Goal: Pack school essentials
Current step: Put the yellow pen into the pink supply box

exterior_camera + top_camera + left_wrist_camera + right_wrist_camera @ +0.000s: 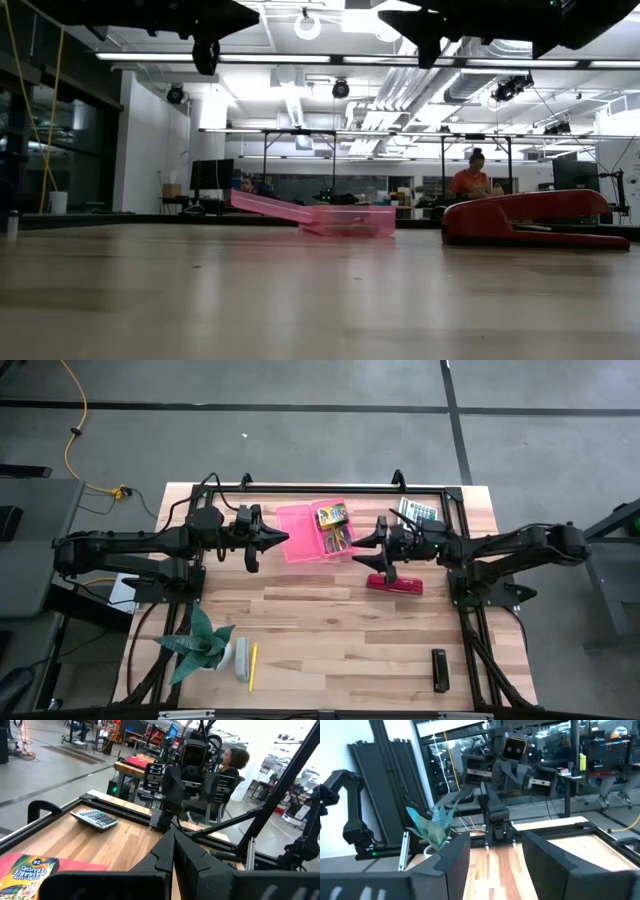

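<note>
Pink case [300, 532] sits upper-centre of the high view, lid open, with the crayon box [332, 515] and a pair of scissors [338, 540] already inside on its right half. Left gripper [283, 539] hangs at the case's left edge; its wrist view shows the fingers [172, 852] pressed together – clenched, nothing held. Right gripper [357, 540] hangs just beside the case's right edge; its wrist view shows the fingers [451, 855] spread apart – released, empty. Low view puts both arms high above the tabletop.

Still loose on the table: red stapler [394, 583] centre-right just below the right gripper, calculator [418, 511] upper right, yellow pencil [253, 665] and a grey piece [241, 659] lower left beside the green plant [200, 644], black piece [439, 668] lower right.

Judgement – next pick is prob. the stapler, nearest to the right arm. To do it well: come straight down over the stapler's middle, fingers across its narrow width, not along its length; close firmly since it looks heavy & top-sloped and may slip. Lift clear of the case wall before moving over. Left arm should back off so the two don't clash above the case. Avoid the plant when going for the pencil.
</note>
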Action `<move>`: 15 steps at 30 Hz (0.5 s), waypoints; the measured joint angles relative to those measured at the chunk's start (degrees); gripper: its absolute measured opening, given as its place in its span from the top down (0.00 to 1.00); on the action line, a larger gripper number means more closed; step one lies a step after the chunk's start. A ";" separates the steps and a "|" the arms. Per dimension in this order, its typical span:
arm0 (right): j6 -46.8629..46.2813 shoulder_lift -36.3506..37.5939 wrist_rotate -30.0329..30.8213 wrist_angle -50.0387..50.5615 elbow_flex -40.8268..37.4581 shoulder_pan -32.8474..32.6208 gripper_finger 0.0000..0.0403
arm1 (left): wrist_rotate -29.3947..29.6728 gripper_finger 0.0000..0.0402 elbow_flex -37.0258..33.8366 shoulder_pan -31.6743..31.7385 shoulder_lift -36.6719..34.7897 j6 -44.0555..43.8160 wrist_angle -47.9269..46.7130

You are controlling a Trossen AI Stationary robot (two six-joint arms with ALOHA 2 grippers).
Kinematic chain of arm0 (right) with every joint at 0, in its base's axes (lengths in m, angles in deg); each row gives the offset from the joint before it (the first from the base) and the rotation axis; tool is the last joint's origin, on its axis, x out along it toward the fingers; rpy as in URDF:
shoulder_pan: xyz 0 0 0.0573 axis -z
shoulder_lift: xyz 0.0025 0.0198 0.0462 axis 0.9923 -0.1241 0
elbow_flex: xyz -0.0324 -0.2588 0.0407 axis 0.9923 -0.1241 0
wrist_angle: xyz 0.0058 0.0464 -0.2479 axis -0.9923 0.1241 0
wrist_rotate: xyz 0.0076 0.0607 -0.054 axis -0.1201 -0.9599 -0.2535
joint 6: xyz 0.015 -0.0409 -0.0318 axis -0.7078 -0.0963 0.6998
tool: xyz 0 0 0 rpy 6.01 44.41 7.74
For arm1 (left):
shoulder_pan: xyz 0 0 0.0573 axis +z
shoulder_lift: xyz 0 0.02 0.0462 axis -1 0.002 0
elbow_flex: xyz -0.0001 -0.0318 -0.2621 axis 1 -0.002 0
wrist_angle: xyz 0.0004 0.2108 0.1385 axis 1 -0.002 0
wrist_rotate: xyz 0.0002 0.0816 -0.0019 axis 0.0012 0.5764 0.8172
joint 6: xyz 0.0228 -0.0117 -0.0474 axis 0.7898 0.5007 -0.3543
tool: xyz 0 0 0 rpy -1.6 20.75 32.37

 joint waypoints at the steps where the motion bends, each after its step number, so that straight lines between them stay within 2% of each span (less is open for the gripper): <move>1: 0.44 0.00 0.00 -0.02 0.07 -0.17 0.57 | 0.00 1.00 0.00 0.00 0.00 0.26 0.00; 7: 1.41 0.00 1.19 1.31 0.07 -0.13 0.57 | 0.03 1.00 0.00 -0.02 0.00 0.97 -0.01; 10: 1.19 0.00 2.82 1.74 0.07 -0.13 0.57 | 0.55 0.99 0.98 -0.45 0.31 -1.31 -1.89; 12: 0.80 -0.02 3.00 2.07 0.07 -0.13 0.57 | 1.04 0.96 3.88 -1.46 1.51 -2.87 -7.60; 15: -0.67 -0.02 3.00 3.03 0.12 -0.13 0.57 | 2.59 0.89 11.12 -3.92 4.75 -3.49 -23.06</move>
